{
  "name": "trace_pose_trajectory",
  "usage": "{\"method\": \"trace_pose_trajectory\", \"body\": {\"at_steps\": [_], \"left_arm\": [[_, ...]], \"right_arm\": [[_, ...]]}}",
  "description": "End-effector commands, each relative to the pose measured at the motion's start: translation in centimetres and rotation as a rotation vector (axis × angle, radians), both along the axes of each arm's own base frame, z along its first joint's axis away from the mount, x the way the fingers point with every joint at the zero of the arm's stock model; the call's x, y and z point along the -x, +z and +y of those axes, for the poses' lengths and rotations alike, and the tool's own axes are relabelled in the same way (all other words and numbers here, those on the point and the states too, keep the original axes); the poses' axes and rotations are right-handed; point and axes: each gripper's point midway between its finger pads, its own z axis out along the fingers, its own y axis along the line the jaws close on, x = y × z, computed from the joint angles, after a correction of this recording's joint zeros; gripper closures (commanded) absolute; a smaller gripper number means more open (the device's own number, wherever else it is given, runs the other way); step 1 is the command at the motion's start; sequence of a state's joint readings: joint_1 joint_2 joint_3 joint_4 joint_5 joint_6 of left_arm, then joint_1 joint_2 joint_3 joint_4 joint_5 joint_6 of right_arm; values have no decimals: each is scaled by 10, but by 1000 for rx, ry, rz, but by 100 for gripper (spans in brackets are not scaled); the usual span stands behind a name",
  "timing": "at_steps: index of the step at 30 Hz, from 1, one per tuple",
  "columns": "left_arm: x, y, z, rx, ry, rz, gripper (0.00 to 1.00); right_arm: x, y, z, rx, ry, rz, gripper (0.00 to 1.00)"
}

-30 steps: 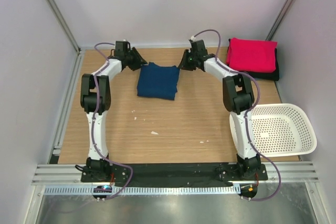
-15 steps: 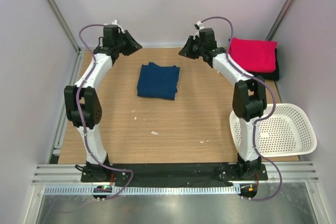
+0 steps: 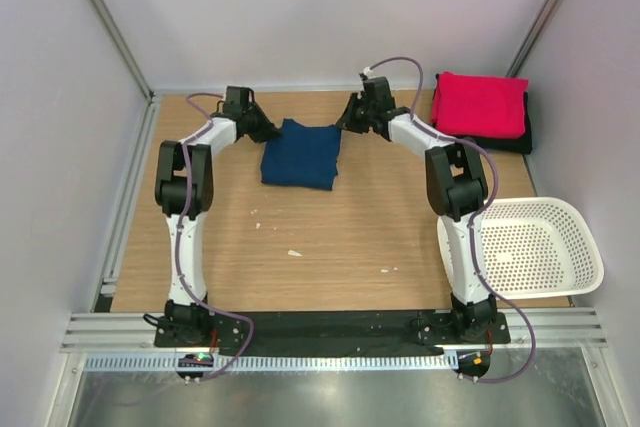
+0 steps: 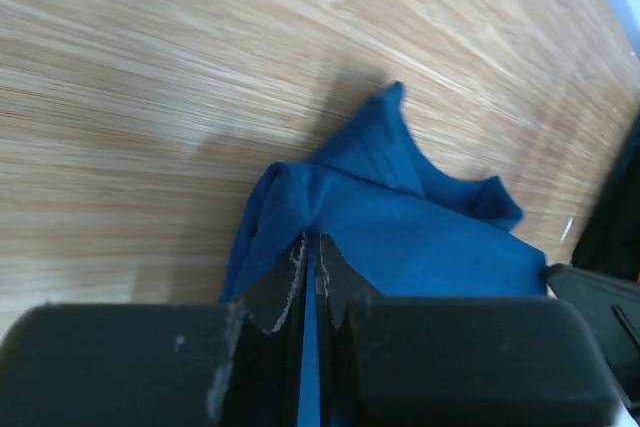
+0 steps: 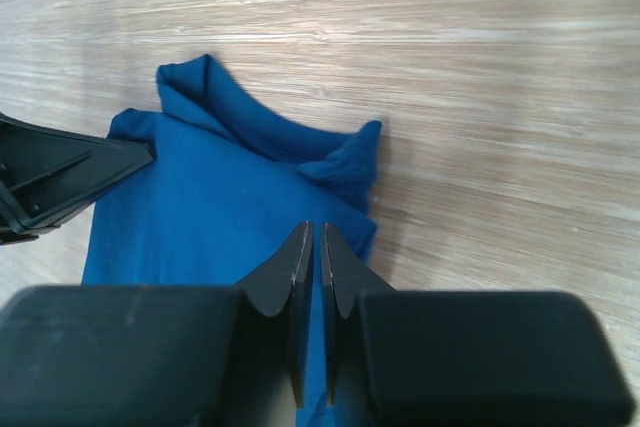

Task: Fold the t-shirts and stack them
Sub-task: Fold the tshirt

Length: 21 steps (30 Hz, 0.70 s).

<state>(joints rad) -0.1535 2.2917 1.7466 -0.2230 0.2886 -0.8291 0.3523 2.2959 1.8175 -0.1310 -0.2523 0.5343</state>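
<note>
The counter carries everything I work with. The white perforated basket sits at its near right edge. At the far right corner the pink-red t-shirt lies folded on top of the black t-shirt, so I take that as my stack. The navy t-shirt lies folded at the far middle, well apart from it. My left pincer is shut above its far left corner and my right pincer above its far right corner. I judge a two-corner hold would suit carrying it flat to the stack.
</note>
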Motion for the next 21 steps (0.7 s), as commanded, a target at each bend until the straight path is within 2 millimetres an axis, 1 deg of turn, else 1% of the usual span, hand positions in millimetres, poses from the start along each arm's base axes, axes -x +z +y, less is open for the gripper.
{"method": "trace_pose_trajectory", "body": {"at_steps": [1,2,3,6,8,9,11,12,13,14,15,16,17,18,19,20,21], "left_arm": [[-20,21,-1,46,21,-64,94],[-23,19,-1,49,21,-68,94],[-22,11,-1,49,18,-58,94],[-22,0,0,43,19,-41,94],[-19,-4,0,45,16,-30,94],[-18,-6,1,48,15,-24,93],[-17,3,0,47,1,-42,92],[-16,5,0,42,-4,-48,89],[-17,18,2,38,-15,-75,88],[-16,24,1,39,-27,-84,87],[-17,32,1,38,-37,-100,83],[-19,46,0,35,-46,-125,80],[-15,62,1,19,-66,-143,77],[-14,75,1,15,-77,-163,65],[-12,87,2,8,-87,-184,57],[-7,112,1,-2,-98,-223,51],[-4,122,4,-16,-95,-236,40]], "right_arm": [[-9,8,-2,26,-38,-45,88],[-7,-1,-3,38,-32,-30,88],[-4,-10,-6,52,-35,-17,88],[0,-24,-7,68,-30,4,89],[4,-30,-5,71,-15,14,89],[5,-31,-5,78,-10,13,89],[8,-38,-7,111,-4,16,89],[7,-35,-7,114,-4,13,89],[6,-33,-9,126,-9,9,90],[8,-29,-10,136,-9,8,89],[7,-26,-13,141,-16,4,89],[5,-11,-15,142,-29,-21,89],[4,-2,-15,148,-28,-34,83],[2,9,-16,148,-31,-47,79],[2,19,-17,152,-33,-55,76],[4,33,-19,157,-34,-56,72],[0,52,-18,157,-28,-88,58]]}}
